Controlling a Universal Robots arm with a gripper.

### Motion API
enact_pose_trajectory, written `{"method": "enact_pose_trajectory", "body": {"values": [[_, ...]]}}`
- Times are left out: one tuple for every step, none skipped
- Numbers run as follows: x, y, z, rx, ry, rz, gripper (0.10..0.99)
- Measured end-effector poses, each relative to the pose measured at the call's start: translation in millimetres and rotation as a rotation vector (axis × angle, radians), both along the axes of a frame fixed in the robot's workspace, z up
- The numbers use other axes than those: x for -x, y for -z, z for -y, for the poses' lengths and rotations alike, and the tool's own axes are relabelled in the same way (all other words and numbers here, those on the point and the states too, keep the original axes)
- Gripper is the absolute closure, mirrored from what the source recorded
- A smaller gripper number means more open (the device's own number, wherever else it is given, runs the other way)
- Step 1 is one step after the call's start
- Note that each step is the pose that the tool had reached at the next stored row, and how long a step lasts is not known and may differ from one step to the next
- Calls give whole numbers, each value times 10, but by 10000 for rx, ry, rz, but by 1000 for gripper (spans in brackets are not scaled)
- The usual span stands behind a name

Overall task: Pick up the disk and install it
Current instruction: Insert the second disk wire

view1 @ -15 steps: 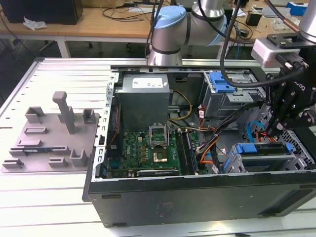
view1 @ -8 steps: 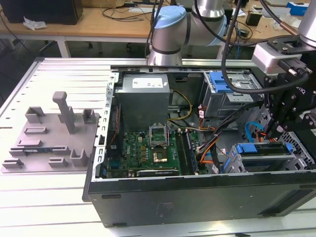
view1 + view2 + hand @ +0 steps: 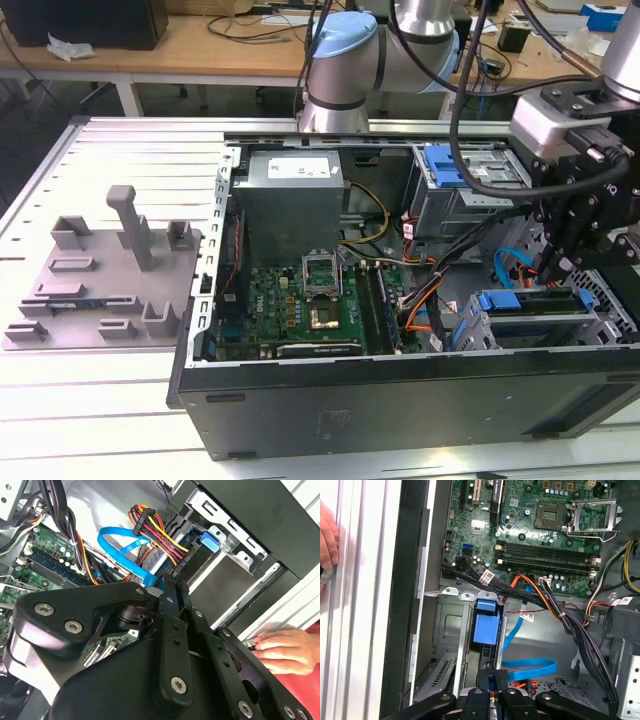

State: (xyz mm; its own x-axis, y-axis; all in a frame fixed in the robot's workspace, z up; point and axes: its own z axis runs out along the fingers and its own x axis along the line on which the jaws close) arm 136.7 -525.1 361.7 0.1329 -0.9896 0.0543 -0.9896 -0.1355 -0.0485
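Exterior view – case: an open computer case (image 3: 400, 400) lies on its side on a slatted metal table (image 3: 120, 170); the green motherboard (image 3: 300, 310) sits in its floor.
Exterior view – gripper: the black gripper (image 3: 560, 262) hangs at the case's far end from the motherboard, towards the exterior view's right, directly above the drive cage (image 3: 540, 320).
Exterior view – disk: the disk (image 3: 530, 300) sits in that cage, its light-blue bracket showing at the top edge, just below the gripper.
Exterior view – fixture: a grey moulded fixture (image 3: 100, 270) stands on the table beside the case, on the exterior view's left.
Second wrist view – gripper: black linkage arms (image 3: 170, 645) fill the foreground; the fingertips are hidden, so how far the fingers stand apart cannot be told, nor whether anything is held.
Second wrist view – cables: a blue flat cable (image 3: 120, 542) and a red-yellow-black wire bundle (image 3: 155, 530) run to the cage just beyond the gripper.
Second wrist view – hand: a person's hand (image 3: 282, 650) rests on the table outside the case wall.
First wrist view – disk: the bracket's blue tab (image 3: 486, 625) stands in the cage slot, close ahead of the gripper body (image 3: 490, 702).
First wrist view – motherboard: lies beyond the cage, away from the gripper.
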Motion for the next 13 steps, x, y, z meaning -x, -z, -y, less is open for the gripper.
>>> {"method": "enact_pose_trajectory", "body": {"values": [[0,4,0,-6,0,0,925],[-3,8,1,-10,0,0,925],[-8,15,3,-24,-2,0,925],[-13,17,4,-34,-2,0,925],[-18,20,4,-41,-1,0,925],[-25,25,5,-41,31,0,925],[-26,34,5,-42,97,0,925],[-26,40,5,-42,143,0,925],[-26,49,6,-41,223,1,925],[-26,58,5,-41,302,1,925],[-26,62,6,-40,341,1,925],[-26,64,7,-41,362,1,925],[-27,68,10,-45,381,0,925]]}}
